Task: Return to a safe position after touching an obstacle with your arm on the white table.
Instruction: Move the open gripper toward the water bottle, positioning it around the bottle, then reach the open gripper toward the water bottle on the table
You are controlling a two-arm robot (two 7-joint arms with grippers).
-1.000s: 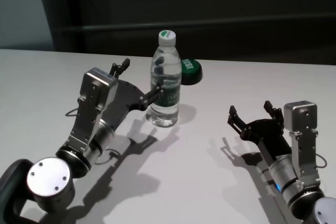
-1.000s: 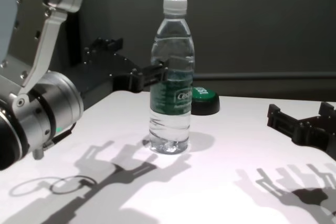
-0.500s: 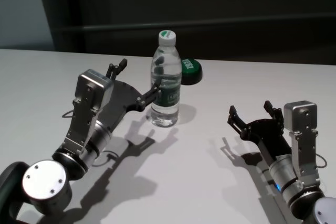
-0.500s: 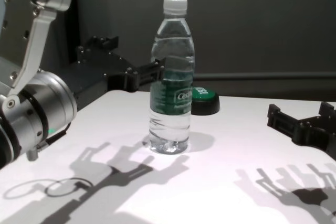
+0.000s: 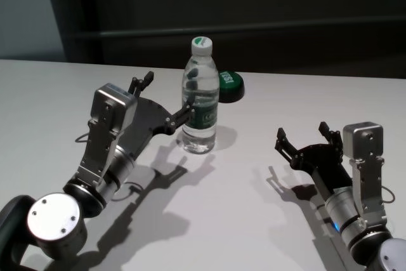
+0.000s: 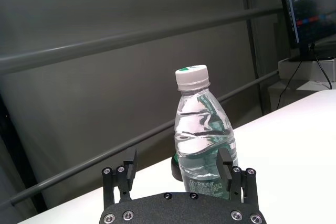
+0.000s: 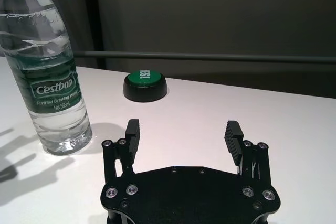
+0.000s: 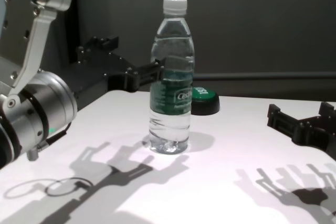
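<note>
The clear water bottle (image 5: pixel 200 99) with a white cap and green label stands upright on the white table (image 5: pixel 241 220). My left gripper (image 5: pixel 169 93) is open just left of it. One fingertip (image 5: pixel 188 110) is at the label's side; I cannot tell whether it touches. The chest view shows the bottle (image 8: pixel 171 93) and left gripper (image 8: pixel 134 55) the same way. In the left wrist view the bottle (image 6: pixel 202 124) rises behind one finger (image 6: pixel 224 162). My right gripper (image 5: pixel 301 130) is open and empty, low over the table, well right of the bottle.
A green push button on a black base (image 5: pixel 229 85) sits just behind and to the right of the bottle, also in the right wrist view (image 7: pixel 146 83). The table's far edge runs just behind it, against a dark wall.
A second ago the left arm drew back a little towards the left, then held still. The bottle stays upright in place. The right arm has not moved.
</note>
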